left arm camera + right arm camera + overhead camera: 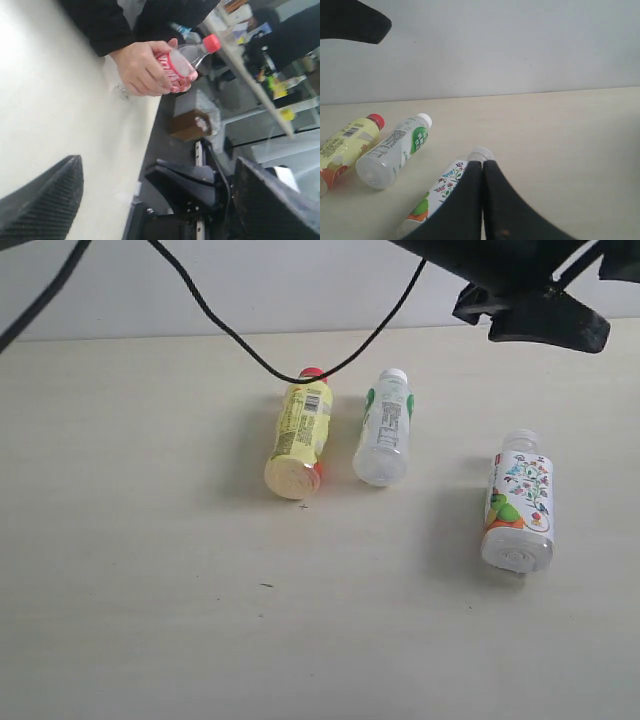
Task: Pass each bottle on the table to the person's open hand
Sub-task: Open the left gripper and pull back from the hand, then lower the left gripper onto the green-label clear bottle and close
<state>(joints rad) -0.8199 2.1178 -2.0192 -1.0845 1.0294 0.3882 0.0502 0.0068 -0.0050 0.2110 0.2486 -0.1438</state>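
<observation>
1. Bottles on the surface (150, 620): three remain. The floral bottle (442, 187) lies beneath the right end effector (483, 165), whose fingers are pressed together and empty.
2. The white-green bottle (384, 428) and yellow bottle (298, 435) lie side by side, farther off.
3. The red-label bottle (177, 62) sits in the person's hand (145, 67), beyond the wide-spread, empty left end effector (157, 165).

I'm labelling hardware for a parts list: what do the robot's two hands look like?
Both are matte black. The left hand has broad fingers with a fine woven texture. The right hand has smooth fingers tapering to narrow tips. A thin black cable hangs across the exterior view.
</observation>
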